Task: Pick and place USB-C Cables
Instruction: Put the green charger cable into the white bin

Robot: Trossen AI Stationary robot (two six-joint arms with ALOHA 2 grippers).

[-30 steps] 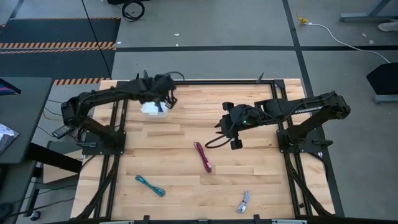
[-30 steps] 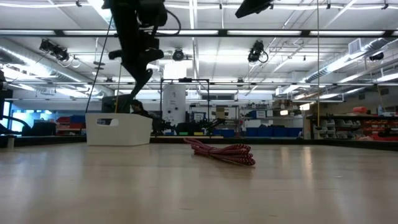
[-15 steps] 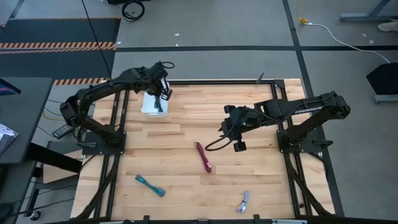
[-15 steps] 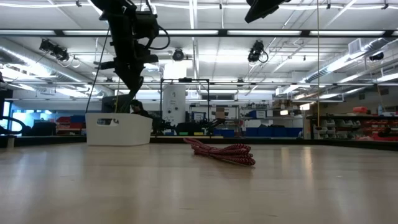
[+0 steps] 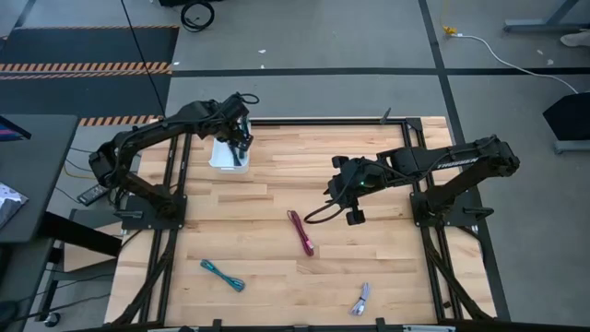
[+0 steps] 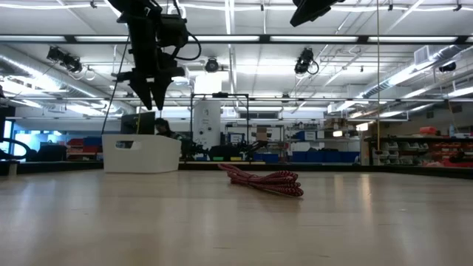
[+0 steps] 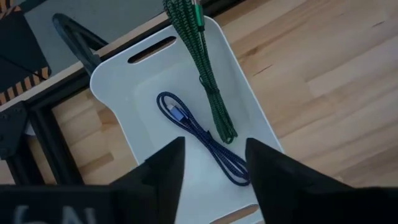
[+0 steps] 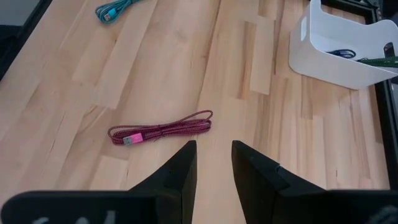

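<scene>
High view shows plenty of bare wood in the middle of the table (image 5: 267, 240) for me to move through. The white bin (image 5: 221, 159) sits near the far left corner, close to the black frame rail.

My left gripper (image 5: 241, 138) hangs over the bin, fingers spread and holding nothing. From the left wrist cam, the dark green cable (image 7: 205, 68) lies in the bin and runs up over its far rim, with the dark blue cable (image 7: 202, 137) on the bin floor just beside it. Both sit beyond the fingertips (image 7: 168, 158), not touching them.

My right gripper (image 5: 351, 214) hovers above mid-table, fingers parted a little, empty. The magenta cable (image 8: 161, 131) lies on the wood just ahead of them, clear of the tips. The teal cable (image 5: 222, 275) is well off toward the near left, and the pale lilac-grey cable (image 5: 360, 298) sits by the near edge.
</scene>
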